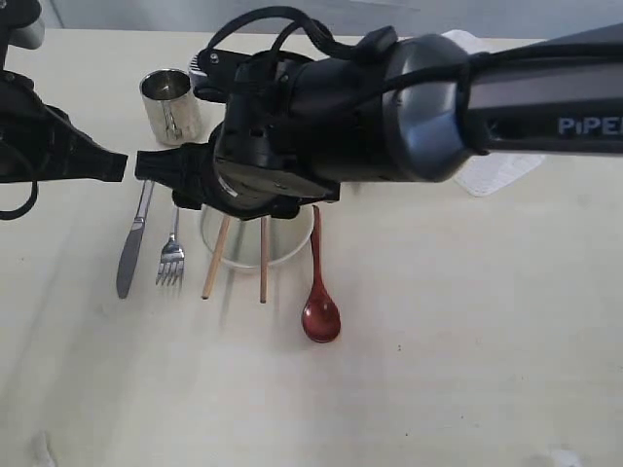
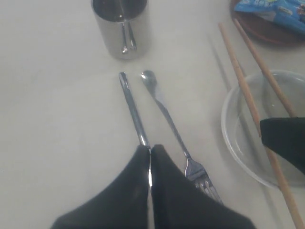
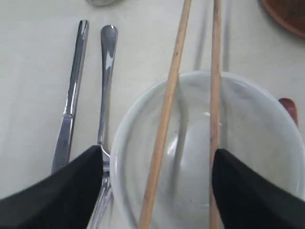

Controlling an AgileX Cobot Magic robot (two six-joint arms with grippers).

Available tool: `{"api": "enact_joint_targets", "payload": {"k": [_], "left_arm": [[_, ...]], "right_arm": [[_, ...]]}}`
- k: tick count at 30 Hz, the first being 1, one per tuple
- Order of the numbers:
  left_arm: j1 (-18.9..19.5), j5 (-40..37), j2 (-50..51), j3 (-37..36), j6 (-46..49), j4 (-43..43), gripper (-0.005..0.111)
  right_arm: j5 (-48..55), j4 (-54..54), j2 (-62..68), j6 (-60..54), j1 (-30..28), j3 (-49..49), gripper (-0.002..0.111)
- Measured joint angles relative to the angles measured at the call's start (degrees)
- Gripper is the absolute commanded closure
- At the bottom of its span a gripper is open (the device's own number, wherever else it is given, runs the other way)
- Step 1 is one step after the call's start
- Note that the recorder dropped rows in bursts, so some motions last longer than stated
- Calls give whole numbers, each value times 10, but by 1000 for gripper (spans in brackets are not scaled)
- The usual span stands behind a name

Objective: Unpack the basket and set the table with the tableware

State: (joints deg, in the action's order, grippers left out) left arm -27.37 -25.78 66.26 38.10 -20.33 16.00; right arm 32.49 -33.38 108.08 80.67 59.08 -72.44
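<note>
Bowl (image 1: 284, 245): white, upright on the pale worktop (image 1: 467, 370), partly hidden under the right arm in the exterior view.
Chopsticks (image 3: 164, 119): two wooden sticks across the bowl's rim, side by side and not touching each other; their front ends stick out above the worktop just in front of the bowl.
Fork (image 1: 171, 261): flat on the worktop just left of the bowl, tines to the front.
Knife (image 1: 130, 255): left of the bowl beyond the fork, lying alongside it, the two apart.
Spoon (image 1: 320, 313): reddish-brown, just right of the bowl, scoop end to the front.
Cup (image 1: 172, 105): shiny steel, upright, behind and left of the bowl.
Plate (image 2: 267, 34): brown, behind the bowl, with a blue packet (image 2: 269, 8) lying on it.
Basket (image 1: 501, 173): white lattice, behind and right of the bowl, mostly hidden by the right arm.
Left end effector (image 2: 151, 149): closed, fingers pressed together with nothing between them, over the knife left of the bowl.
Right end effector (image 3: 157, 153): open, fingers spread wide above the bowl, outside both chopsticks, holding nothing.
</note>
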Motion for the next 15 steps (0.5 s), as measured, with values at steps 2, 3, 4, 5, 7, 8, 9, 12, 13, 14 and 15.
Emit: {"api": "enact_joint_targets", "payload": {"k": [2, 3, 4, 5, 7, 8, 9, 12, 13, 14, 15], "left_arm": [[0, 0, 0, 0, 0, 0, 106], [0, 0, 0, 0, 0, 0, 106], [0, 0, 0, 0, 0, 0, 106], [0, 0, 0, 0, 0, 0, 106], [0, 0, 0, 0, 0, 0, 106], [0, 0, 0, 0, 0, 0, 106], [0, 0, 0, 0, 0, 0, 106], [0, 0, 0, 0, 0, 0, 106], [0, 0, 0, 0, 0, 0, 106], [0, 0, 0, 0, 0, 0, 106], [0, 0, 0, 0, 0, 0, 106]], "right_arm": [[13, -6, 0, -8, 0, 0, 44], [19, -9, 3, -12, 0, 0, 44], [23, -17, 10, -15, 0, 0, 44], [23, -20, 15, -16, 0, 0, 44], [22, -24, 24, -17, 0, 0, 44], [21, -28, 30, -17, 0, 0, 44], [19, -32, 34, -17, 0, 0, 44], [13, -34, 46, -17, 0, 0, 44], [10, -35, 49, -17, 0, 0, 44], [7, -37, 52, -17, 0, 0, 44], [6, -38, 54, -16, 0, 0, 44]]}}
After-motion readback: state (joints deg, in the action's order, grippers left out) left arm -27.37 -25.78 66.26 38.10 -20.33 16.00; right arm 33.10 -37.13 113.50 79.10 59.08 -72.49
